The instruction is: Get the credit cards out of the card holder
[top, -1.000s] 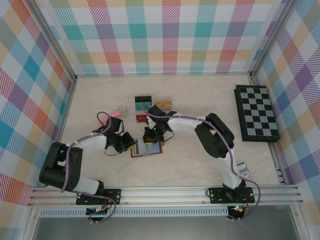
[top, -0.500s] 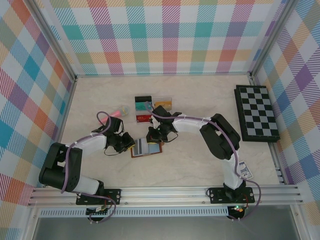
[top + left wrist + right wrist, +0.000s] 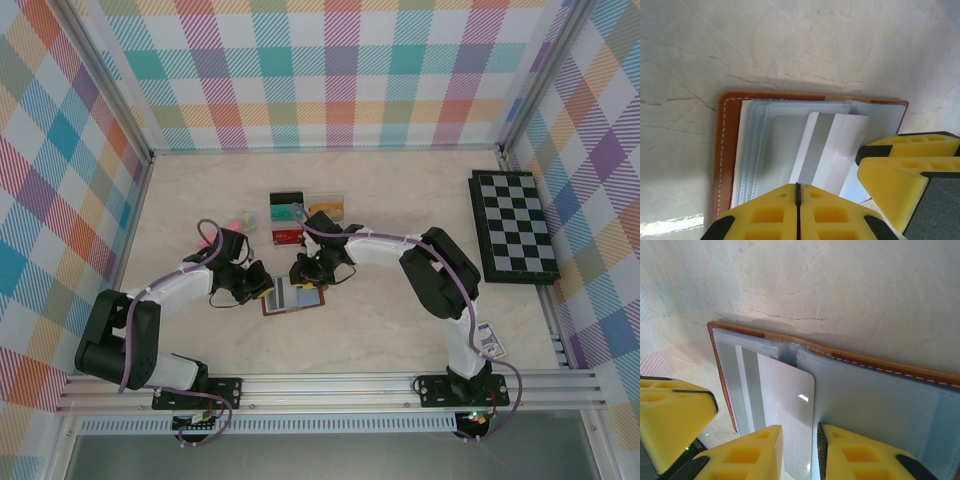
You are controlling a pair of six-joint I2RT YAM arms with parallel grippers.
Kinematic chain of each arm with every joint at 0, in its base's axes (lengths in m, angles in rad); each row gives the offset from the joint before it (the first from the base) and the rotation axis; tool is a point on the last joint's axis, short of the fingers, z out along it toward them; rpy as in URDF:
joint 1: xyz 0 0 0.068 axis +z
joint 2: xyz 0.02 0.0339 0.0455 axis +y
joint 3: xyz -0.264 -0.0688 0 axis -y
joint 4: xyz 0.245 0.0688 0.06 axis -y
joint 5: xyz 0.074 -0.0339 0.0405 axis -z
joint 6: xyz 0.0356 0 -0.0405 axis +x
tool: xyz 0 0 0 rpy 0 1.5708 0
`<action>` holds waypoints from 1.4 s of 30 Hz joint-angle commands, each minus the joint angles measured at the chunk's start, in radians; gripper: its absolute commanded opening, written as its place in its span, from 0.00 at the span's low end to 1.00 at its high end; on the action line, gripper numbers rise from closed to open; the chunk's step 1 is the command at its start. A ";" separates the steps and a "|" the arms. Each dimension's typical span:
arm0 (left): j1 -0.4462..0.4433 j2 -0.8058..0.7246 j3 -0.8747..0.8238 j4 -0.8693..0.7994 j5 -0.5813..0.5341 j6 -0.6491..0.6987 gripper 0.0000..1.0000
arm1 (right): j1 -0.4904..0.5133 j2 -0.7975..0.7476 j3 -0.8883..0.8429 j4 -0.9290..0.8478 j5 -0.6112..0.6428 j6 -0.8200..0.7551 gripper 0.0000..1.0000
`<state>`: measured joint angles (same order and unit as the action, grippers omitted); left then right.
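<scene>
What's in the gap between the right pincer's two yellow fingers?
A white card with a grey stripe, poking out of the brown card holder. The right wrist view shows it under the gap of the open right pincer.

The card holder (image 3: 726, 150) is tan brown with white stitching and blue-grey pockets; the card (image 3: 832, 145) is white, grey-striped. Yellow fingers (image 3: 765, 216), cream veined table (image 3: 400, 200), black-and-white chessboard (image 3: 514, 226), pastel plaid walls (image 3: 330, 70).

Left gripper (image 3: 264, 290), right gripper (image 3: 300, 274) seemingly touching card holder (image 3: 312, 298).
</scene>
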<state>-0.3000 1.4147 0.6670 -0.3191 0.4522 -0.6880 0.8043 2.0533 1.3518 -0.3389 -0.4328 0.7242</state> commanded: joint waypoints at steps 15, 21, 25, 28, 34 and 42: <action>-0.021 0.110 -0.035 -0.010 -0.058 0.019 0.04 | -0.005 0.066 0.020 0.034 -0.115 0.025 0.25; -0.021 0.107 -0.043 -0.024 -0.083 0.026 0.03 | -0.015 0.052 0.003 0.085 -0.132 0.064 0.19; -0.020 0.098 -0.044 -0.040 -0.111 0.031 0.04 | -0.035 0.008 -0.034 0.051 -0.068 0.052 0.10; -0.021 0.093 -0.049 -0.040 -0.123 0.031 0.05 | -0.055 -0.036 -0.078 0.042 -0.033 0.039 0.07; -0.021 0.081 -0.051 -0.031 -0.122 0.025 0.09 | -0.091 -0.136 -0.160 0.055 -0.011 -0.003 0.03; -0.019 -0.005 0.036 -0.034 -0.062 0.016 0.31 | -0.106 -0.326 -0.265 0.183 -0.022 -0.024 0.00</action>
<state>-0.3138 1.4452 0.6659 -0.2955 0.4213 -0.6689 0.7040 1.8046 1.1072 -0.2245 -0.4553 0.7258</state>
